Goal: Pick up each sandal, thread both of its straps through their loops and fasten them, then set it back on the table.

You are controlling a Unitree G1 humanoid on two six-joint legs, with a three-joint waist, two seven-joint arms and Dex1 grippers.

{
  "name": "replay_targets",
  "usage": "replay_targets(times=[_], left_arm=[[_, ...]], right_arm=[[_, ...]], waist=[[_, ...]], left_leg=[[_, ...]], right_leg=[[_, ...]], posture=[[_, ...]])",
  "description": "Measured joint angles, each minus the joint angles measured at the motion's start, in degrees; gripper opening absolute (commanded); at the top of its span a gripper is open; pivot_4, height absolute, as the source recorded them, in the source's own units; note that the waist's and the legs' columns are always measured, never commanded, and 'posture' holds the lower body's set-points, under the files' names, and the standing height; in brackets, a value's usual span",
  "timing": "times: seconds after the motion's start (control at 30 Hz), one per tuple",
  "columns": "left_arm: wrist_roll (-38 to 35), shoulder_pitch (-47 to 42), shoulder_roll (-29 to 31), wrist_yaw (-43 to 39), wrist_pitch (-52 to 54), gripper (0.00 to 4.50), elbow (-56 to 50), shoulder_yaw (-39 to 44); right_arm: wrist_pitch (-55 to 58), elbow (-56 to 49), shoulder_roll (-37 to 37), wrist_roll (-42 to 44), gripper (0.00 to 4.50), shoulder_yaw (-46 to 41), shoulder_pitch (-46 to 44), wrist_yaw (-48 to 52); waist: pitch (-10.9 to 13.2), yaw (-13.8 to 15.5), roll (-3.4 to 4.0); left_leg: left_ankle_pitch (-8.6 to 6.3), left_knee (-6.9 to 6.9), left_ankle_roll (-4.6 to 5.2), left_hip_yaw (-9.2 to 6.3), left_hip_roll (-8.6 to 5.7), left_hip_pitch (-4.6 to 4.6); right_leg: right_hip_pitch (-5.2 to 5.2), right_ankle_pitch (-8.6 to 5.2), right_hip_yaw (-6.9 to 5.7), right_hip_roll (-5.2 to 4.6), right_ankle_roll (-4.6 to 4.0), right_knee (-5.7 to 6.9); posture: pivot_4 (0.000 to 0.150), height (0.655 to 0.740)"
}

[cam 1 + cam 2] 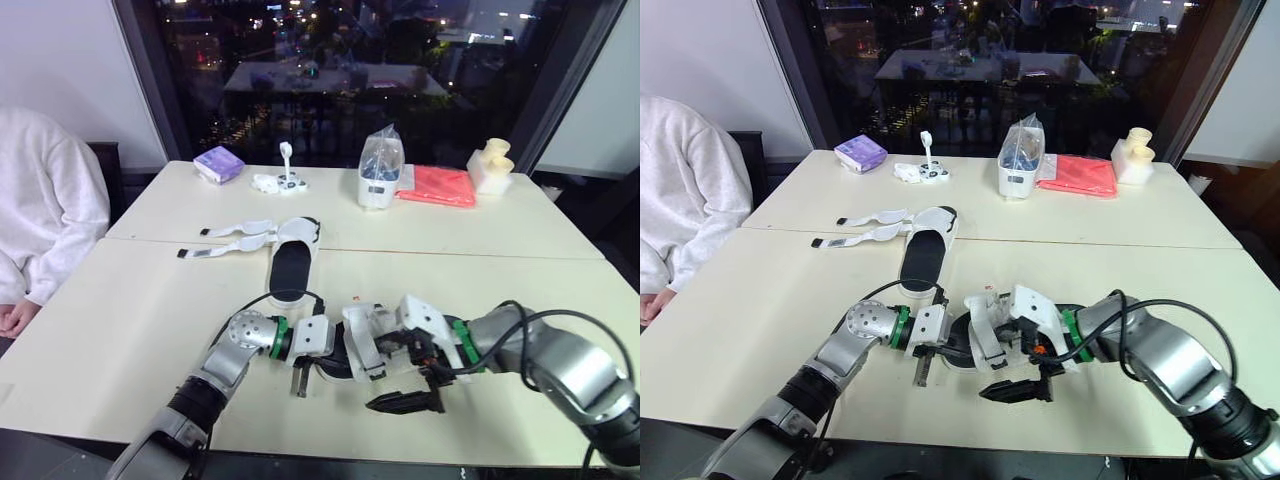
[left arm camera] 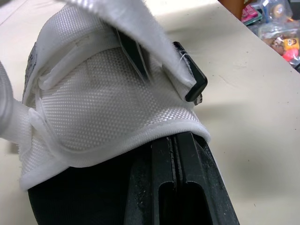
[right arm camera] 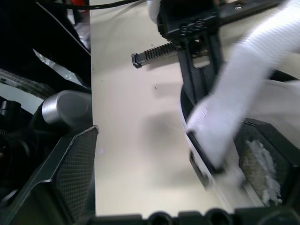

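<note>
Slippage is the main worry. The near sandal (image 1: 358, 345) sits at six o'clock on the table (image 1: 120, 340), close to the front edge, propped between both arms. The left gripper (image 2: 176, 140) has its fingers pressed together, tips tucked under the white mesh upper (whether they bite any fabric I cannot tell). A weak hold there could let the shoe twist or slide off the edge. The right gripper (image 1: 412, 382) is spread and holds nothing, with a loose strap (image 3: 234, 93) hanging in front of its opening. Closing off-centre could miss the strap end or push it away from its loop.

The other sandal (image 1: 290, 262) lies toward twelve o'clock from the first, straps splayed out toward nine. The table looks smooth, pale and matte, so it probably offers little grip. A person's white sleeve (image 1: 45, 210) is at nine o'clock, and a dark window (image 1: 330, 60) backs the far side.
</note>
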Motion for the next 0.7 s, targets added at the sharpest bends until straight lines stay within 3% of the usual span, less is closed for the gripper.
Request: replay_targets(times=[0.1, 0.33, 0.7], left_arm=[[0.0, 0.0, 0.0, -0.1, -0.1, 0.00, 0.0, 0.0], [0.0, -0.5, -0.1, -0.2, -0.3, 0.00, 0.6, -0.1], [0.0, -1.1, -0.4, -0.5, -1.1, 0.00, 1.9, -0.1]], right_arm=[[3.3, -2.7, -3.2, 3.9, 4.47, -6.7, 1.7, 0.0], [8.1, -8.1, -4.0, 10.6, 4.47, -12.8, 10.4, -2.0], [6.1, -7.8, 0.8, 8.3, 4.47, -10.5, 17.1, -11.7]], waist=[[0.0, 0.0, 0.00], [0.0, 0.0, 0.00], [0.0, 0.1, -0.01]], left_leg=[[0.00, -0.04, 0.00, -0.02, 0.00, 0.00], [0.00, -0.04, 0.00, -0.02, 0.00, 0.00], [0.02, 0.00, 0.04, -0.02, 0.00, 0.01]], right_leg=[[0.00, 0.00, -0.01, 0.00, 0.00, -0.03], [0.05, 0.00, 0.00, 0.00, 0.00, -0.10], [0.08, 0.00, 0.00, 0.00, -0.01, -0.10]], posture=[[0.150, 0.7400], [0.150, 0.7400], [0.150, 0.7400]])
